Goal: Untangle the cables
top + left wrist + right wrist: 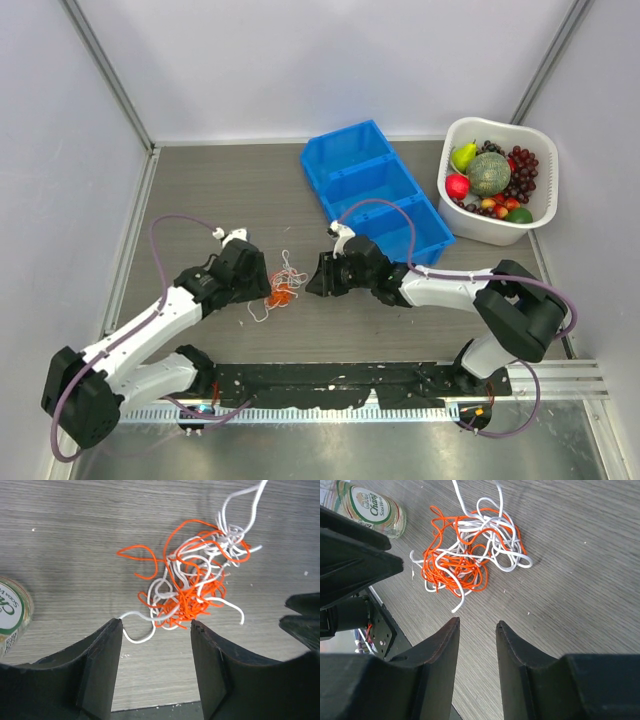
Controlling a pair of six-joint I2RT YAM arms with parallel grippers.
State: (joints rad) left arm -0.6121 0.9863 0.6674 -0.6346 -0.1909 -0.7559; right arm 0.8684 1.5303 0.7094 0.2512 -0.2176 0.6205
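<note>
The cables lie in one small tangle [283,288] on the grey table between my two grippers. An orange-red cord [186,600] is bunched and knotted through a white cord [235,510]. My left gripper [156,625] is open just short of the tangle, and a white end lies against its left fingertip [118,625]. From the other side my right gripper [477,622] is also open, with nothing between its fingers and the tangle [465,555] a little ahead of it. In the top view the left gripper [262,284] and right gripper [314,279] flank the cords.
A soda-water bottle [375,507] lies on its side beside the tangle, near the left gripper. A row of blue bins [375,190] stands at the back. A white basket [490,232] of fruit sits at the back right. A black rail [330,385] runs along the near edge.
</note>
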